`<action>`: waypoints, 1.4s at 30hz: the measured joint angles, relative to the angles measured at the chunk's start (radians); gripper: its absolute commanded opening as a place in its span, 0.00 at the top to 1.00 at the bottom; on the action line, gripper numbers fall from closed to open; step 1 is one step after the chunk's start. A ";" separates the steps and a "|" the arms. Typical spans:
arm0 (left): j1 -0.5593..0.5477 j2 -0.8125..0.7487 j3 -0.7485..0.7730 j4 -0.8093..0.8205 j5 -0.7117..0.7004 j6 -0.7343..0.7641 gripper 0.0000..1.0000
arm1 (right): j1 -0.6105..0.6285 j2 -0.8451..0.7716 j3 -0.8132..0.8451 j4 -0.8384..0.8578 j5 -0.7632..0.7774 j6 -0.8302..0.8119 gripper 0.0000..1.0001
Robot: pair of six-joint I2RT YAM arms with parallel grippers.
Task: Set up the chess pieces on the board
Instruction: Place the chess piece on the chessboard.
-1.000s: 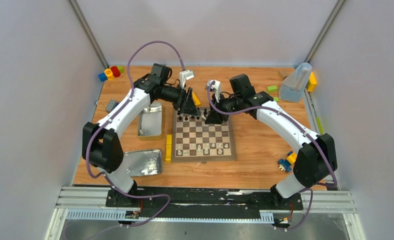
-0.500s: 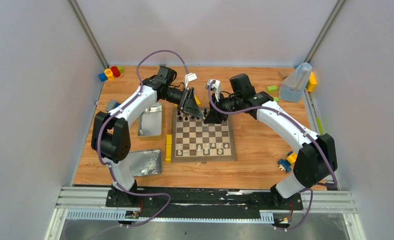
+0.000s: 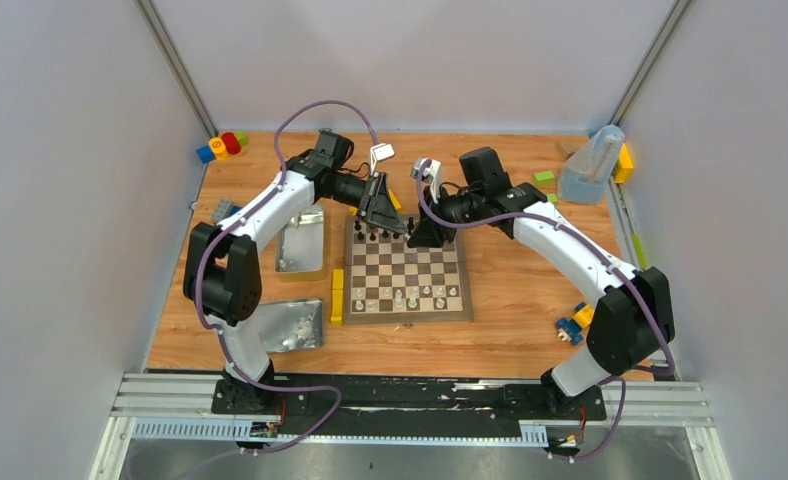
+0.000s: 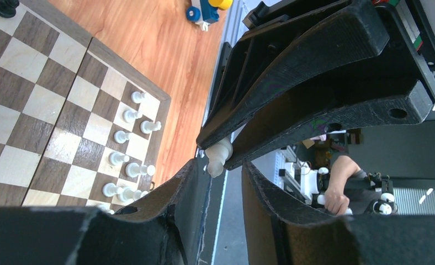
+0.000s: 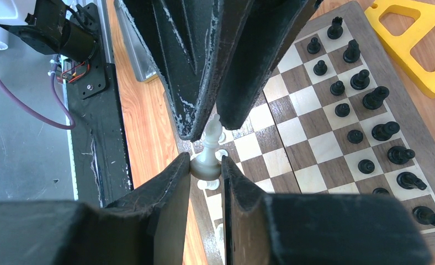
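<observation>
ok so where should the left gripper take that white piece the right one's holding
By its slim upper half. The right gripper pinches the white piece at its wide base, so only neck and head stick out. The left gripper should come end-on from opposite, straddling the neck.

The board (image 3: 407, 272) is showing a check pattern of dark-brown and cream squares inside a dark-brown border, and on it the black chess pieces (image 5: 360, 79) are contrasting with the pale silvery-white chess pieces (image 4: 131, 169). The table (image 3: 520, 290) is showing an orange-brown wood grain, a block (image 5: 419, 33) is glowing bright yellow, and the 2 tins (image 3: 301, 245) are gleaming in dull silver. The arms (image 3: 270, 205) are wearing white shells with black joints and purple cables (image 3: 320, 103), while the right gripper (image 5: 206, 164) and the left gripper (image 4: 222, 165) are looking matt black with pale scuffs.
</observation>
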 measured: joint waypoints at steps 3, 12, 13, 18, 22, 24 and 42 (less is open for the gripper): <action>-0.001 0.002 0.000 0.007 0.007 -0.007 0.61 | 0.000 0.000 0.000 0.000 0.000 0.000 0.92; -0.013 0.005 0.000 0.014 0.017 -0.014 0.67 | 0.000 0.000 0.000 0.000 0.000 0.000 0.92; -0.013 0.005 0.000 0.015 0.017 -0.014 0.68 | 0.000 0.000 0.000 0.000 -0.001 0.000 0.92; -0.013 0.007 0.000 0.016 0.017 -0.014 0.76 | 0.000 0.000 0.000 0.000 -0.005 0.001 0.92; -0.013 0.011 0.000 0.017 0.017 -0.014 0.85 | 0.000 0.000 0.000 0.000 -0.007 0.003 0.92; -0.013 0.013 0.000 0.018 0.017 -0.014 0.91 | 0.000 0.000 0.000 -0.001 -0.007 0.003 0.92; -0.019 0.003 0.020 -0.132 -0.121 0.180 1.00 | -0.007 -0.095 -0.037 -0.030 0.055 -0.036 0.39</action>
